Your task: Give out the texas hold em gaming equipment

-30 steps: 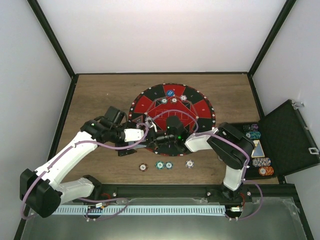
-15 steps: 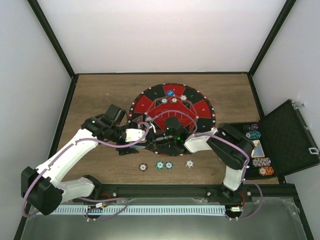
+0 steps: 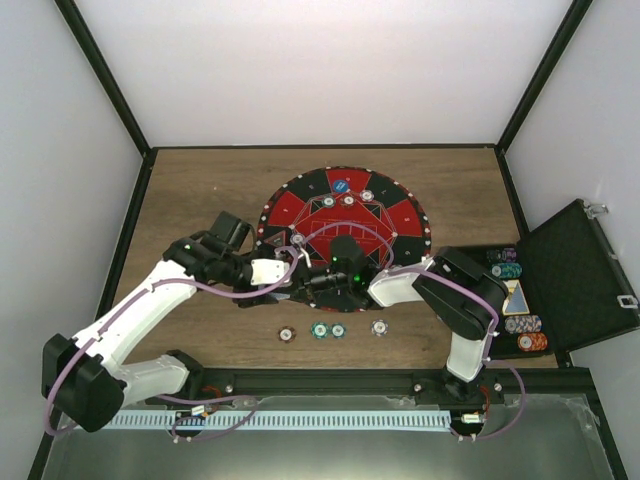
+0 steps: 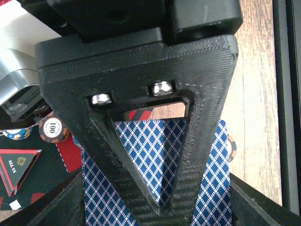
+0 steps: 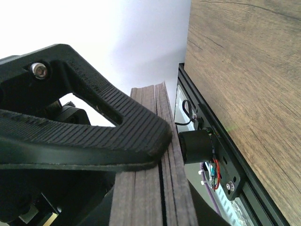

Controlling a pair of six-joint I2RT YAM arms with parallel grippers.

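Observation:
My right gripper (image 3: 320,284) is shut on a deck of playing cards (image 5: 157,155), seen edge-on in the right wrist view with one ribbed finger (image 5: 103,132) across it. In the left wrist view that finger lies over the blue-diamond card back (image 4: 108,197). My left gripper (image 4: 157,209) faces the deck, its dark fingers (image 4: 61,205) meeting the card's two side edges. Both grippers meet at the near rim of the round mat (image 3: 400,215). Several poker chips (image 3: 319,329) lie in a row on the wood in front; a few more chips (image 3: 341,185) sit on the mat.
An open black case (image 3: 580,270) lies at the right edge, holding stacks of chips (image 3: 525,325) and cards (image 3: 517,297). A brown "100" chip (image 4: 52,130) sits on the mat beside the deck. Black frame rails border the table.
The left gripper's fingers have closed in from wide open onto the card's sides, and its wrist has eased slightly left. The right arm and deck have not moved.

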